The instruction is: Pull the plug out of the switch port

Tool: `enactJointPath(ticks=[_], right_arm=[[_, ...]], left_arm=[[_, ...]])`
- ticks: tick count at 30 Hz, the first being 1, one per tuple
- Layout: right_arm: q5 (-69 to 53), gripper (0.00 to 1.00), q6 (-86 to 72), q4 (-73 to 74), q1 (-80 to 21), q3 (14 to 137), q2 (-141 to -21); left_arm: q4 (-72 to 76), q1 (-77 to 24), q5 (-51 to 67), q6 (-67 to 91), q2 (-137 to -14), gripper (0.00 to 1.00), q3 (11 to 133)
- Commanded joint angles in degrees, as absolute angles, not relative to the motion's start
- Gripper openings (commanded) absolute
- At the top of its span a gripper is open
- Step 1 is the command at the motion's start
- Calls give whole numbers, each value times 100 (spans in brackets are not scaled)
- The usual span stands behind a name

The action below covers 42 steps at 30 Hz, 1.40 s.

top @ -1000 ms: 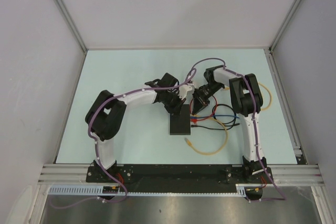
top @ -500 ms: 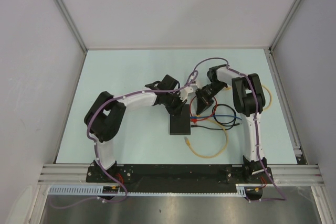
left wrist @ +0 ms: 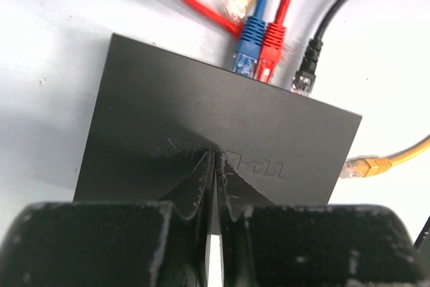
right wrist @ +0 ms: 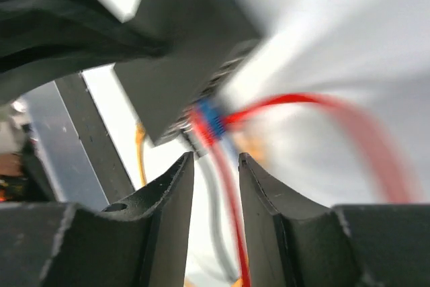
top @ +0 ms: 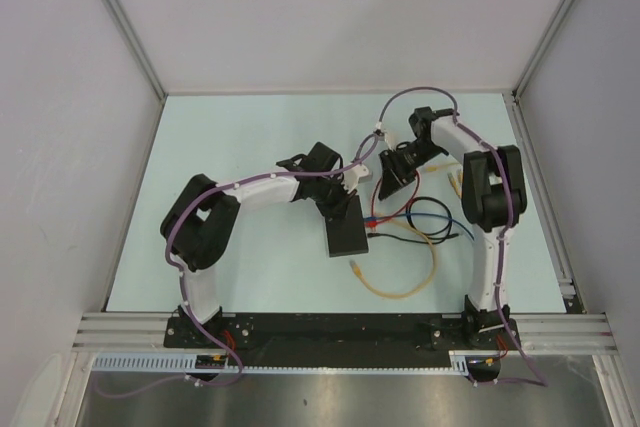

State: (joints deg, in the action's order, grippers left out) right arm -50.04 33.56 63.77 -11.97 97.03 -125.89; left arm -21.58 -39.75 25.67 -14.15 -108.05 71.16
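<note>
The black switch [top: 347, 237] lies flat mid-table and fills the left wrist view [left wrist: 201, 132]. A blue plug [left wrist: 246, 45] and a red plug [left wrist: 269, 52] sit side by side at its far edge, with a black plug [left wrist: 304, 75] to their right. My left gripper [top: 343, 209] is shut, its tips [left wrist: 215, 154] resting on the switch's top. My right gripper [top: 390, 185] is open beyond the switch's socket edge. In the blurred right wrist view, a red cable [right wrist: 232, 193] runs between its fingers [right wrist: 213, 158], below the blue plug [right wrist: 211, 120].
Red, blue and black cables [top: 425, 217] coil to the right of the switch. A yellow cable [top: 405, 282] loops toward the near edge, with a loose yellow plug [left wrist: 366, 165] beside the switch. The enclosure walls stand left, right and behind.
My right gripper has drawn back from the switch toward the far right, and its arm has swung outward. The switch has turned slightly and the cables have shifted. The left gripper stays on the switch.
</note>
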Motion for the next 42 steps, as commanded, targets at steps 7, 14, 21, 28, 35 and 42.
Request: enactJointPath(ticks=[7,14,21,28,35,42], right_arm=[[-3500,61,3441,5592,-432,7569,-8932],[-3472,68,3418,6845,-79,7058,-9015],[-3156,67,3507,6926,-96,6653,-9667],[-2857,66,3490,6952,-220,6627,-10229],[-2470,60,3173,6540,-518,6618,-10643],[-2057,12,3365,6697,-325,6548,-10530]], left_arm=[[-2663,-4008,2391,-1600,-10819,10,7031],[-2610,-4008,2443,-1547,-10890,11,7163],[-2610,-4017,2382,-1599,-10811,11,7102],[-2610,-4034,2312,-1635,-10828,11,7093],[-2654,-4052,2320,-1635,-10854,11,7128],[-2584,-4078,2347,-1608,-10898,12,7101]])
